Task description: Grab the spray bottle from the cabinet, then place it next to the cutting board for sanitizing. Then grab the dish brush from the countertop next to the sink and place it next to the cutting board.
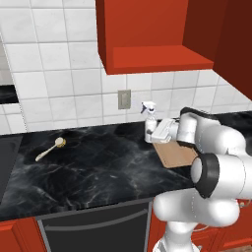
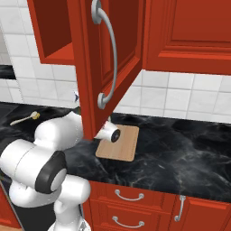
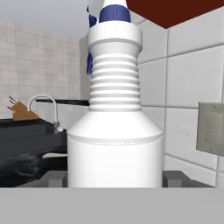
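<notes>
The spray bottle (image 1: 150,123) is upright in my grip above the black countertop (image 1: 98,167), just off the back left corner of the cutting board (image 1: 174,155). My gripper (image 1: 151,134) reaches in from the right, low over the board, shut on the bottle's body. In the hand view the bottle (image 3: 114,148) sits between my fingertips (image 3: 57,179), each pressed against a side. The dish brush (image 1: 50,148) lies far left on the counter, well away from my hand. The red cabinet (image 1: 152,44) hangs above with its lower recess bare.
The open cabinet door (image 2: 113,58) hangs over the counter in front of my hand in the right base view, above the cutting board (image 2: 119,143). A wall outlet (image 1: 124,99) is behind the bottle. The faucet (image 3: 43,105) and sink lie far left.
</notes>
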